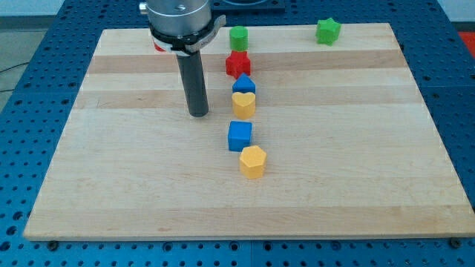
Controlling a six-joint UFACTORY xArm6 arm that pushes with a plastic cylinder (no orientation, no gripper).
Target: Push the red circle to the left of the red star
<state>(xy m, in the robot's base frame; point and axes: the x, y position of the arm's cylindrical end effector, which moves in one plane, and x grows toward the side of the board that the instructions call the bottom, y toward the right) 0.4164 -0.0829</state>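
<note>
**Q:** How many pieces did you count on the board?

**A:** Seven clear ones on the pale striped wooden board [356, 148], plus a sliver of an eighth. There were two greens, two blues, two yellows and one red star. The green round plastic block [238, 37] and the green plastic star [327, 30] sat at the far edge, well apart. The other five ran in a loose line from far to near. The red plastic star [238, 64] came first, just near of the green round block. After it came a blue plastic block [244, 83], partly hidden, so I could not tell its shape. It touched the yellow plastic heart [243, 103]. Then, after a gap, came the blue plastic cube [240, 136] and the yellow plastic hexagon [252, 161], close together.

**Q:** And the red circle?

**A:** Only a thin strip of the red circle [158, 46] showed, far on the board and left of the red star. It peeked out from behind my grey metal flange, too little of it to confirm the round shape. The red star itself looked matte and chunky, with blunt points.

**Q:** Were your jaws open or closed?

**A:** I had no jaws, only a straight dark rod. My tip [198, 115] rested on the wood, left of the yellow heart and apart from it, touching no block.
</note>
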